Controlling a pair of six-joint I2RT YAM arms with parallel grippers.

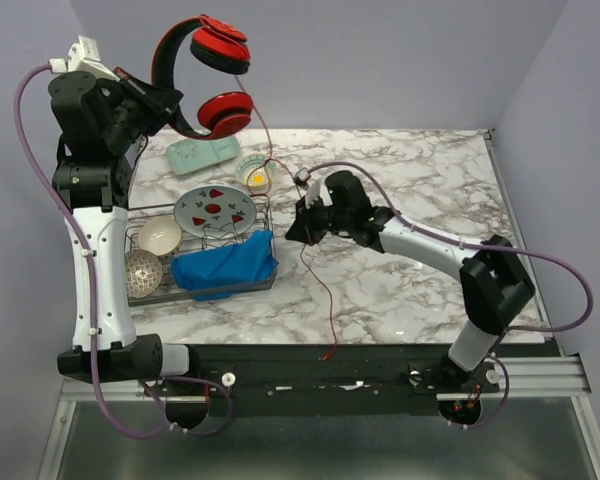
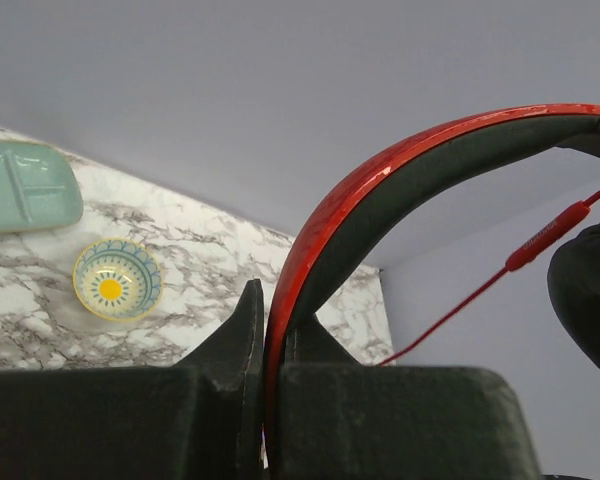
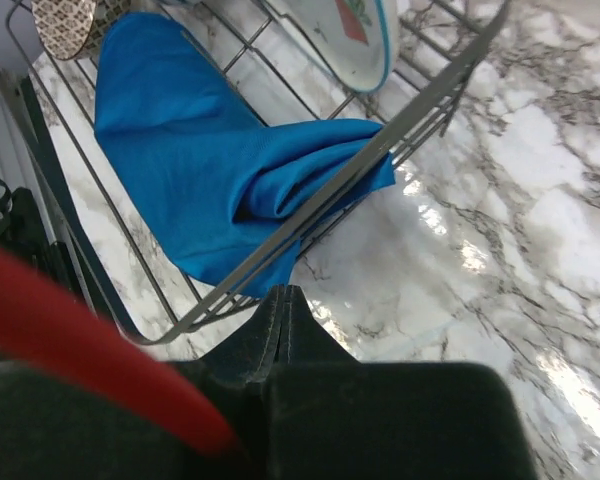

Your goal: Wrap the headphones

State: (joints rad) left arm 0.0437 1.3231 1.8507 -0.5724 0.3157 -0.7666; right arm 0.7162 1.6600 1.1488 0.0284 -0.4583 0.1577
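The red headphones hang in the air at the back left, their cups one above the other. My left gripper is shut on the headband; in the left wrist view the fingers clamp it from both sides. The thin red cable drops from the upper cup and runs to my right gripper. That gripper is shut on it above the table's middle, beside the rack. Below it the cable trails to the front edge. In the right wrist view the jaws are pressed together and the cable is a red blur.
A wire rack at the left holds a blue cloth, a plate, a white bowl and a patterned bowl. A green tray and a small yellow-centred bowl sit behind it.
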